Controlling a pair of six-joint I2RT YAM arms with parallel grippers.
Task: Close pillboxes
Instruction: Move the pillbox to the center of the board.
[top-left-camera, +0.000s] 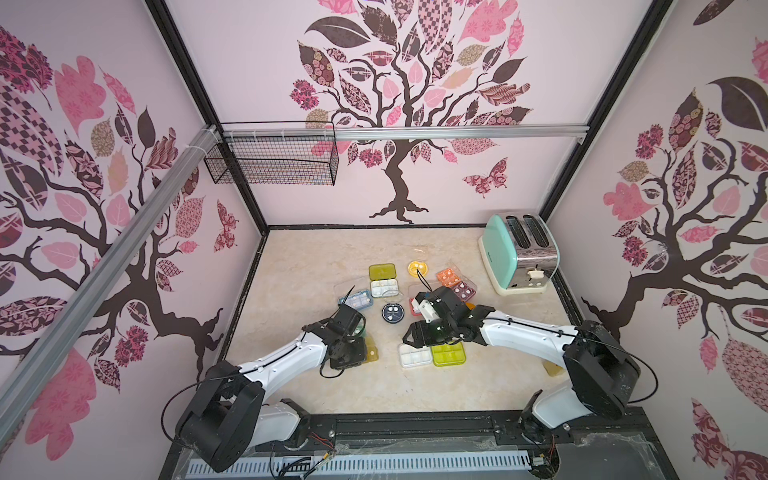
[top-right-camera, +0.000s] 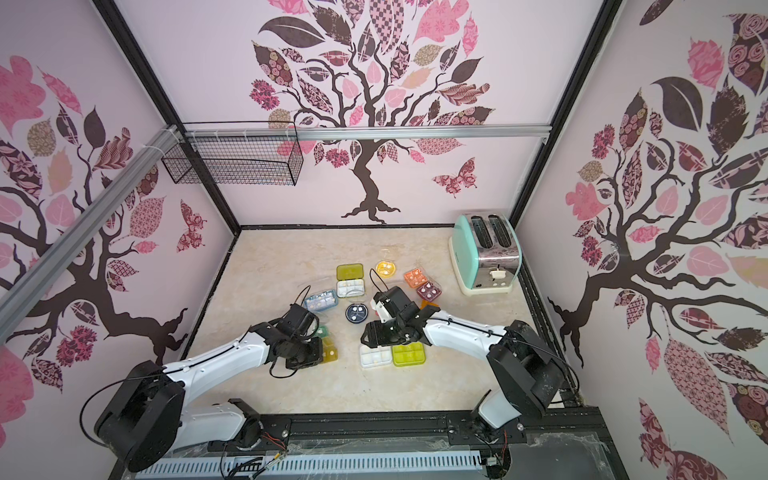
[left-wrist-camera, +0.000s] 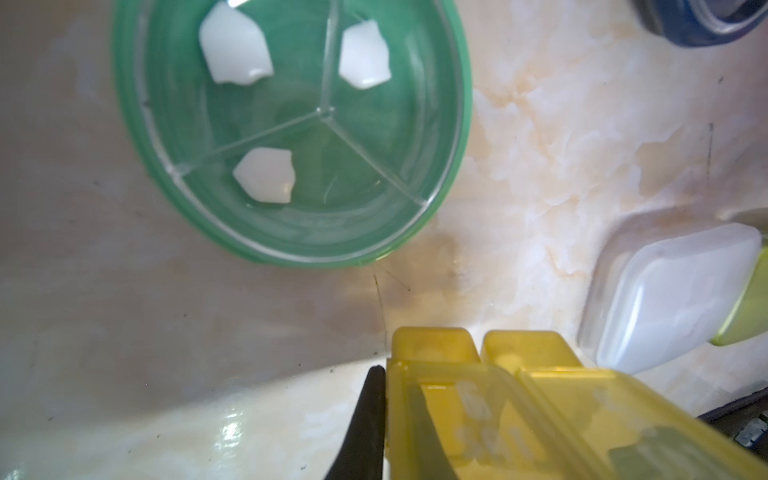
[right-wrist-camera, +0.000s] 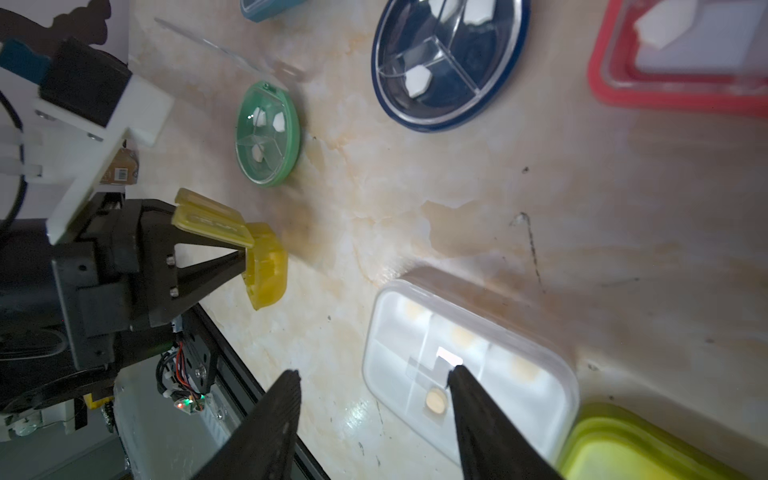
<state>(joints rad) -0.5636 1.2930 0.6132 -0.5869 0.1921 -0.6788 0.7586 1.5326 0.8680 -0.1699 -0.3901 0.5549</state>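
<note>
Two arms are bent low over the beige marble-look tabletop (top-left-camera: 316, 266), where the pillboxes sit in a loose cluster. Your left gripper (right-wrist-camera: 245, 257) is pinching the small yellow translucent rectangular pillbox (right-wrist-camera: 268, 270) near the front edge, close to the green round plastic pillbox (left-wrist-camera: 291, 124), and its lids still stand open. Your right gripper (right-wrist-camera: 374, 373) hangs spread over the frosted white rectangular pillbox (right-wrist-camera: 498, 332), which looks shut. For the next move, you'd want a firm press on the yellow lids, then a clean release.
</note>
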